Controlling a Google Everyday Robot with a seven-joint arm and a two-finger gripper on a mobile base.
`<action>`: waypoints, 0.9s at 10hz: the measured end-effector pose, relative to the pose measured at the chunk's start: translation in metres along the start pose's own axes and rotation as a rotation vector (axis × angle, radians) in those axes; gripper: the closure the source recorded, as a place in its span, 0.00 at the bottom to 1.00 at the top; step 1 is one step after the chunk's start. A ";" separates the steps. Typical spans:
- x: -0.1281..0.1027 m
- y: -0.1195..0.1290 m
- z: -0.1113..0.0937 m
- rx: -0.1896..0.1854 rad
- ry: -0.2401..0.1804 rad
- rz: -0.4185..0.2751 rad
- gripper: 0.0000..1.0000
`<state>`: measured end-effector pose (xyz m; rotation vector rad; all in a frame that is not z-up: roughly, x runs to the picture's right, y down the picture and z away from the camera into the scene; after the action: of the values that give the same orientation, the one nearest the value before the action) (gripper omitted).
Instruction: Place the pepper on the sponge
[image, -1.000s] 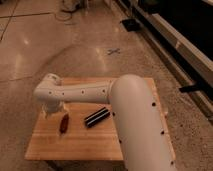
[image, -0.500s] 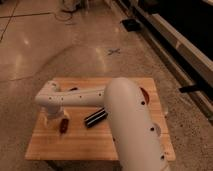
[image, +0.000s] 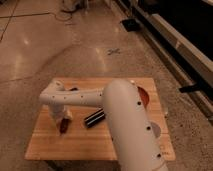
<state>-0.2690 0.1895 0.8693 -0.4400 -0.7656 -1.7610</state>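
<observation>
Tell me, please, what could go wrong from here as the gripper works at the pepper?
1. The gripper is down at the pepper, covering its upper end; an off-centre grip could let the slim pepper slip.
2. The black bar lies close beside it; a low carry that way might knock it.
3. No sponge shows in this view, perhaps hidden behind the arm, so the drop spot is unconfirmed.
</observation>
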 end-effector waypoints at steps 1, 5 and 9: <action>0.002 0.009 -0.003 0.001 -0.013 0.031 0.80; 0.023 0.024 -0.039 0.041 0.035 0.047 1.00; 0.059 0.045 -0.103 0.080 0.130 0.008 1.00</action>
<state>-0.2374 0.0689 0.8451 -0.2715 -0.7380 -1.7272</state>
